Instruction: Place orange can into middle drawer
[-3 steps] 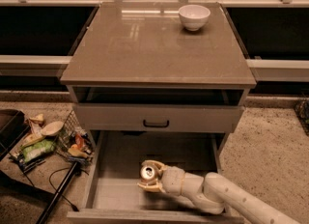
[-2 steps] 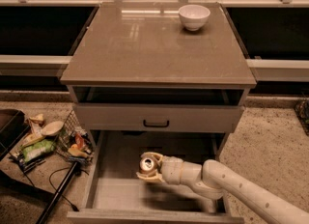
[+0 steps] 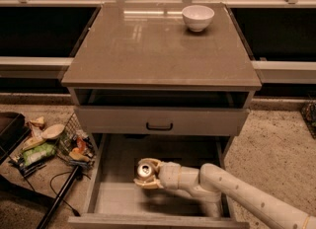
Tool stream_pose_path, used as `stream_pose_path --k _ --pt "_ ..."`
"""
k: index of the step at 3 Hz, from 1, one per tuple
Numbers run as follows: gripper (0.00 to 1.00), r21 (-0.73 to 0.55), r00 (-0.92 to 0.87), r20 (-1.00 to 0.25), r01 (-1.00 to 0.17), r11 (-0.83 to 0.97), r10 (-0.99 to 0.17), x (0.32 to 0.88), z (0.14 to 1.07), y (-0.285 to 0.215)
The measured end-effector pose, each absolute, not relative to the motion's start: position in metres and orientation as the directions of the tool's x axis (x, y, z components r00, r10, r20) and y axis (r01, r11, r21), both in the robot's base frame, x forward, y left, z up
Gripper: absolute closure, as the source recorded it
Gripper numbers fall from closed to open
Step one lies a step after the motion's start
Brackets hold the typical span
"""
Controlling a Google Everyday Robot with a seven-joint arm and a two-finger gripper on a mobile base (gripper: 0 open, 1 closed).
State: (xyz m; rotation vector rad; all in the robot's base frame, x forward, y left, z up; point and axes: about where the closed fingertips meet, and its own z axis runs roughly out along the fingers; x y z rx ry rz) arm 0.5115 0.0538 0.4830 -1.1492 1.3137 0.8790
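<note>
The orange can [image 3: 144,170], orange-gold with a silver top and pull tab, stands upright in my gripper [image 3: 147,173], which is shut on it. I hold the can over the pale floor of the open drawer [image 3: 118,193], the lowest one of the cabinet, near its left-centre. My white arm [image 3: 232,188] reaches in from the lower right across the drawer's right side. I cannot tell whether the can touches the drawer floor.
A closed grey drawer front with a black handle [image 3: 159,126] sits above the open drawer. A white bowl [image 3: 198,17] stands on the cabinet top [image 3: 148,50]. A wire basket of snacks [image 3: 74,146] and loose packets lie on the floor at the left.
My gripper has carried the can to the left and slightly back inside the drawer, and the arm has stretched further in.
</note>
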Motion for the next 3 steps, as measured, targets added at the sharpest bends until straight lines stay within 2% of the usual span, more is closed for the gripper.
stream_pose_path --k 1,2,3 --pt "1.0 -0.059 0.034 -0.993 -0.972 0.227 -0.113 0.5018 0.4699 0.0679" --pt "0.82 -0.062 0.037 -0.993 -0.973 0.224 -0.112 0.5019 0.471 0.0691" --pt "0.59 -0.061 0.037 -0.993 -0.973 0.221 -0.11 0.5013 0.4714 0.071"
